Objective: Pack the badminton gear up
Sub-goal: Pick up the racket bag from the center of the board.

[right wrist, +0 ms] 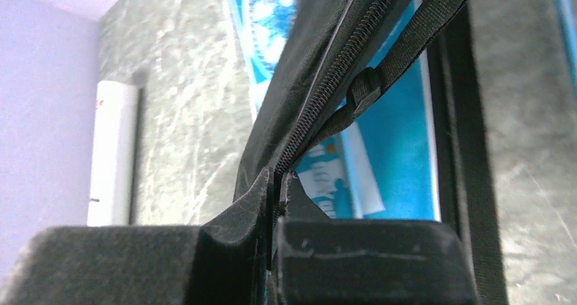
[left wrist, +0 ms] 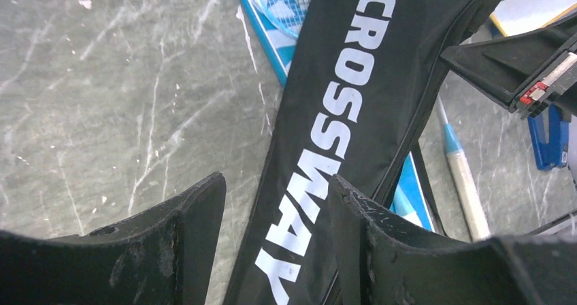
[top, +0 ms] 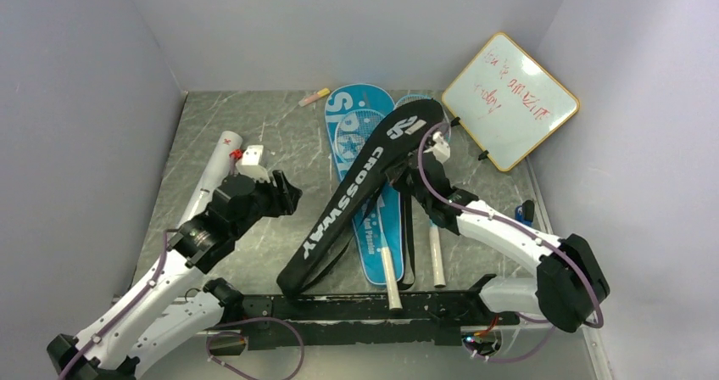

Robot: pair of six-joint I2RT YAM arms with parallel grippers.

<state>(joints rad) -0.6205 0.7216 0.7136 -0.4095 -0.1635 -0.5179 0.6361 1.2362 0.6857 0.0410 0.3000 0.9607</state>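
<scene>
Black CROSSWAY cover (top: 343, 215) lies diagonally across the blue SPORT cover (top: 349, 117) mid-table, its zipper edge pinched in the right gripper (right wrist: 277, 182), fingers clamped tight. The left gripper (left wrist: 275, 193) hangs near the black cover's left side, fingers partly spread, holding nothing.

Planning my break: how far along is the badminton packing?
Done: nothing clearly; two racket handles stick out uncovered. In hand: the right gripper is shut on the zipper edge of the black CROSSWAY cover; the left gripper hangs open near it. Left: blue SPORT cover, white tube, zipping.
</scene>
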